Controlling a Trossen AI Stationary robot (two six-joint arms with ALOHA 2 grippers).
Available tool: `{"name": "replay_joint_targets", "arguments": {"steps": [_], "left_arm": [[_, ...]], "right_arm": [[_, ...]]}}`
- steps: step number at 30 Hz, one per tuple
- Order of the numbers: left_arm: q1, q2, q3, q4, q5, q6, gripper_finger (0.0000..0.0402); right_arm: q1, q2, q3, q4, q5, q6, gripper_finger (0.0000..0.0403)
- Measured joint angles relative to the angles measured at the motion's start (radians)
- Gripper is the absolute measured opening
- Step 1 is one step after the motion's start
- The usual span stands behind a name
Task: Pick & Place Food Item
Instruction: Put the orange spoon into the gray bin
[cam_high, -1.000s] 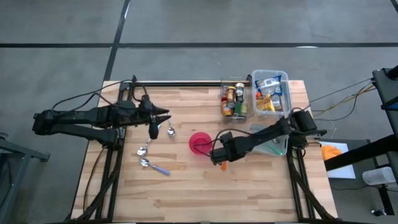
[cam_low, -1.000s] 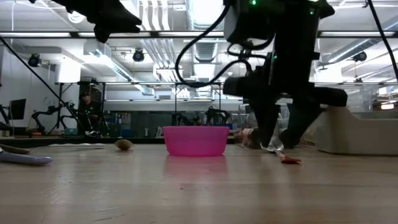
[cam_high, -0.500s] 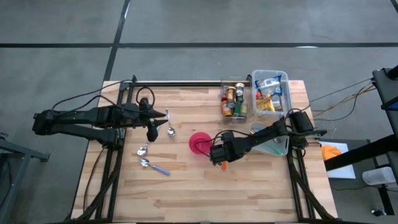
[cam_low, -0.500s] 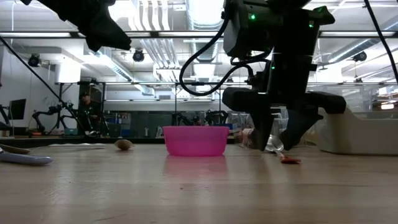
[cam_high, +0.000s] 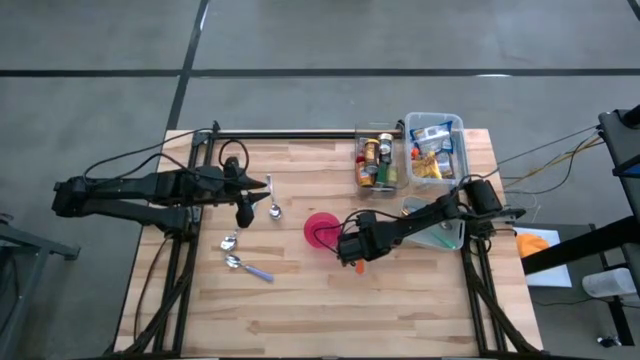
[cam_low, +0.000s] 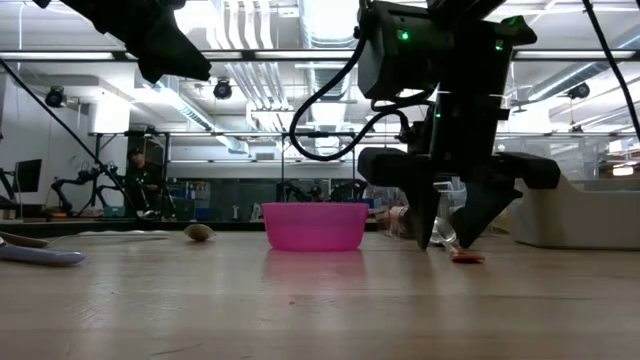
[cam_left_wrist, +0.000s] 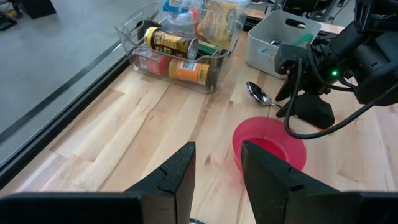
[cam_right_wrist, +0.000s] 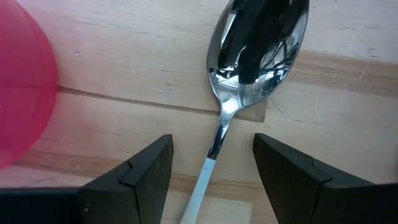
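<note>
A pink bowl (cam_high: 320, 230) stands at the table's middle. Just right of it my right gripper (cam_high: 350, 254) points steeply down, open. Its fingers stand on either side of the neck of a metal spoon (cam_right_wrist: 258, 43) with a pale blue handle, which lies flat on the wood; I see no touch. A small orange-red thing (cam_high: 358, 267) lies on the table at the gripper's near side, also in the low view (cam_low: 467, 258). My left gripper (cam_high: 245, 212) hangs open above the table's left part, with nothing between its fingers (cam_left_wrist: 217, 155).
A clear box of cans (cam_high: 377, 160) and a tub of packets (cam_high: 435, 148) stand at the far right, and a pale bin (cam_high: 442, 230) lies under the right arm. Three more spoons (cam_high: 274, 210) (cam_high: 230, 241) (cam_high: 246, 266) lie near the left gripper. The near half shows bare wood.
My left gripper has tipped downward a little and then kept still. My right gripper has rolled about its wrist above the spoon, staying open. The bowl, the spoon and the orange-red thing have not moved.
</note>
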Motion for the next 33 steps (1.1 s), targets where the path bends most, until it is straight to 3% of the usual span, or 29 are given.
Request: {"name": "replay_joint_targets", "arguments": {"steps": [12,25,29,33], "left_arm": [[0.000,0.000,0.000,0.000,0.000,0.000,0.0129],[0.000,0.000,0.000,0.000,0.000,-0.001,0.0129],[0.000,0.000,0.000,0.000,0.000,-0.001,0.0129],[0.000,0.000,0.000,0.000,0.000,-0.001,0.0129]], "right_arm": [[0.000,0.000,0.001,-0.005,-0.027,-0.021,0.0211],[0.000,0.001,-0.001,0.003,-0.021,-0.035,0.0051],[0.000,0.001,-0.001,0.003,-0.010,-0.052,0.0019],[0.000,0.001,-0.001,0.003,-0.003,-0.053,0.0016]]}}
